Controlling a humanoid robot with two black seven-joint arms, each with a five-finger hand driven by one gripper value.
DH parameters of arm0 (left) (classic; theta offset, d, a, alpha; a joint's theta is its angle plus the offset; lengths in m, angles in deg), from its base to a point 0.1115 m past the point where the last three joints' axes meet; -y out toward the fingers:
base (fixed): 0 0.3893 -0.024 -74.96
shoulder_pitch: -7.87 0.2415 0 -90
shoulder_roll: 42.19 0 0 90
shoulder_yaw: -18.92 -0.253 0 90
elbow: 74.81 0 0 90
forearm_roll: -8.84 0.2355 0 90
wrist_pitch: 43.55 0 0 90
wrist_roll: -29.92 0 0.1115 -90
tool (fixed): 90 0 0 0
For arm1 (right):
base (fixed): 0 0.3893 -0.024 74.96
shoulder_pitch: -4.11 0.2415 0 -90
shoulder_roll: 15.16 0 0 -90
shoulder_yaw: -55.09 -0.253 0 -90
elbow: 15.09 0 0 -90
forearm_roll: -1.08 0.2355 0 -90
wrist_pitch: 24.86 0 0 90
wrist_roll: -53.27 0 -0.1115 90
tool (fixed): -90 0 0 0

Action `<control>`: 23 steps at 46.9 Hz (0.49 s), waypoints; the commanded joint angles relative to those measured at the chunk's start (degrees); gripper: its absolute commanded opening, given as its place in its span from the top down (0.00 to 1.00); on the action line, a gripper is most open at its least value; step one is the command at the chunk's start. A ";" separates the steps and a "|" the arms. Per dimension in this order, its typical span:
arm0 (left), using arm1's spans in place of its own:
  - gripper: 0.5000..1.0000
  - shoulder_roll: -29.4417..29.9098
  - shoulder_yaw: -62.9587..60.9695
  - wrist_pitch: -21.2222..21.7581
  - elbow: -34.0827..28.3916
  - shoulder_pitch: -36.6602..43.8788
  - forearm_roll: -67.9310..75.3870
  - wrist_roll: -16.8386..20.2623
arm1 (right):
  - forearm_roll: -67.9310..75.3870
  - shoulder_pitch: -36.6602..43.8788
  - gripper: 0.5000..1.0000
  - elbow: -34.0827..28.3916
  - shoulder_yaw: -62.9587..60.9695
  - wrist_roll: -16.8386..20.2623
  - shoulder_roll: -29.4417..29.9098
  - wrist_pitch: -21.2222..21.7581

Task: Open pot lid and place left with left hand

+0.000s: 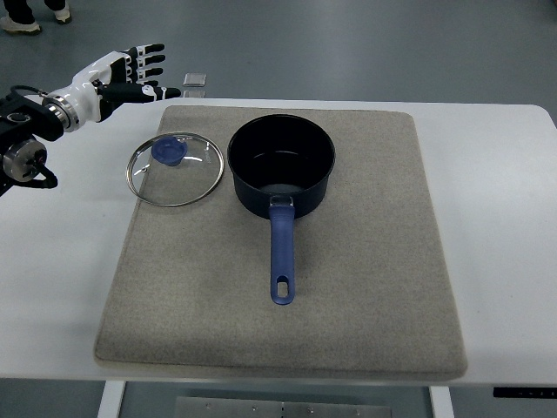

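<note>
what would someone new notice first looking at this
Probably the dark blue pot at the middle of the grey mat, uncovered, its blue handle pointing toward the camera. Next, the glass lid lying flat on the mat just left of the pot, with a gap between them. Then the left hand at the upper left, fingers spread, holding nothing.

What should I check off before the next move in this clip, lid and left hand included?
1. Glass lid off the pot: ok.
2. Lid left of the pot, flat on the grey mat: ok.
3. Left hand off the lid, fingers spread, holding nothing: ok.
4. Lid and pot apart: ok, but rims look very close.
5. Pot upright, blue handle towards the robot: ok.
6. Right hand: cannot tell, out of view.
</note>
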 commanded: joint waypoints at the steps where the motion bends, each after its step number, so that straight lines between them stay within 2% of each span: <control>1: 0.02 -0.91 6.68 -5.07 -2.66 2.88 -0.55 -0.61 | 0.00 -0.08 0.17 0.00 0.03 0.00 0.00 -0.01; 6: 0.03 -0.91 13.02 -15.17 -5.74 5.26 -0.73 -2.02 | 0.00 -0.08 0.17 0.00 -0.06 0.00 0.00 -0.01; 10: 0.04 -1.00 17.50 -22.91 -7.50 6.84 -0.99 -4.82 | 0.00 0.01 0.17 0.00 -0.06 0.00 0.00 -0.01; 12: 0.04 -1.00 19.78 -25.21 -8.29 7.46 -1.08 -6.67 | 0.00 -0.08 0.17 0.00 -0.06 0.00 0.00 -0.01; 14: 0.04 -1.09 21.90 -26.96 -8.99 7.98 -1.25 -8.52 | 0.00 0.01 0.17 0.00 -0.06 0.00 0.00 -0.01; 18: 0.04 -1.09 23.22 -27.26 -10.40 8.25 -3.18 -11.59 | 0.00 -0.08 0.17 0.00 -0.06 0.00 0.00 -0.01; 23: 0.04 -1.79 23.05 -27.26 -11.02 8.16 -7.75 -13.00 | 0.00 -0.08 0.17 0.00 -0.06 0.00 0.00 -0.01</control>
